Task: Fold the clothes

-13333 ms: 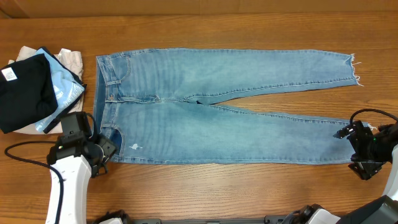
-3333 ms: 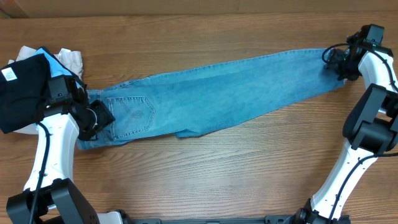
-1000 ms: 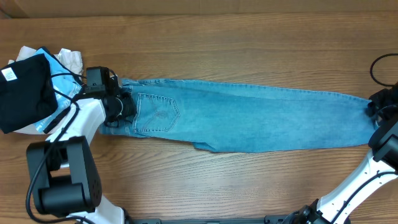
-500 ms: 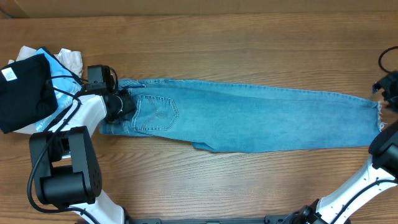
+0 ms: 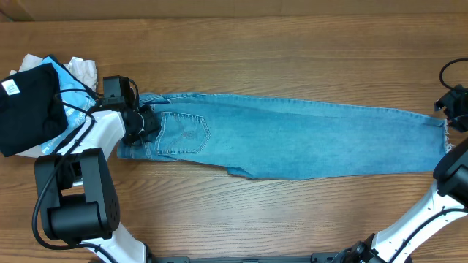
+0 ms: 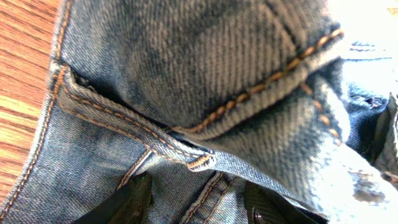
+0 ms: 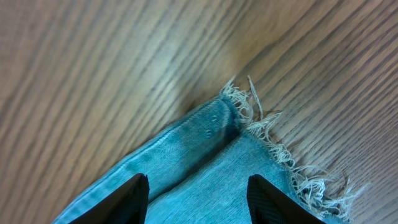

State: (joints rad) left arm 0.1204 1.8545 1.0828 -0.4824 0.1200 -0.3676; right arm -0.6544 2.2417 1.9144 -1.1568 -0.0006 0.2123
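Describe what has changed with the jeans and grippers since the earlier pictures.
The jeans, once spread with legs apart, are now folded leg on leg, back pocket up, lying straight across the table. The right gripper is closing on the frayed hem. The left gripper stays at the waistband; the clothes pile on the left is unchanged.

The place looks like a robotics lab workstation. A plain wood-grain table (image 5: 292, 44) has a cabled left arm (image 5: 73, 193) and right arm (image 5: 442, 191) mounted at its near edge, with spare garments (image 5: 33, 102) heaped aside.
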